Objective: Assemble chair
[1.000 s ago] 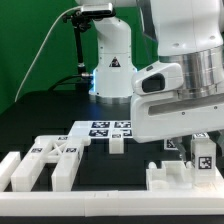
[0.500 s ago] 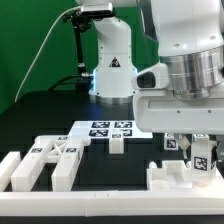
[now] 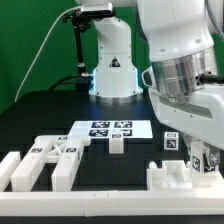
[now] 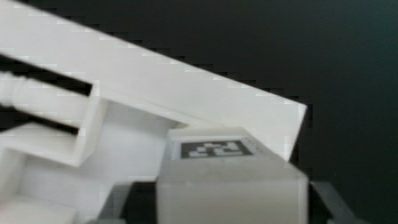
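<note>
My gripper (image 3: 207, 160) is low at the exterior view's right, shut on a white chair block with a square tag (image 4: 221, 150). In the wrist view its dark fingers (image 4: 130, 205) flank the block. The block stands on a larger white chair part (image 3: 172, 178) at the front right, which shows as a slanted white plate with bars in the wrist view (image 4: 169, 85). A tagged face (image 3: 170, 142) shows just beside my gripper. Several tagged white bars (image 3: 45, 160) lie at the front left. A small white piece (image 3: 117, 144) stands mid-table.
The marker board (image 3: 105, 127) lies flat in the middle of the black table, in front of the robot base (image 3: 112, 65). A low white border rail (image 3: 90, 205) runs along the front edge. The arm's bulk fills the upper right of the exterior view.
My wrist has turned in place, and the arm now tilts. The held block stays on the front-right part. The other pieces have not moved.
</note>
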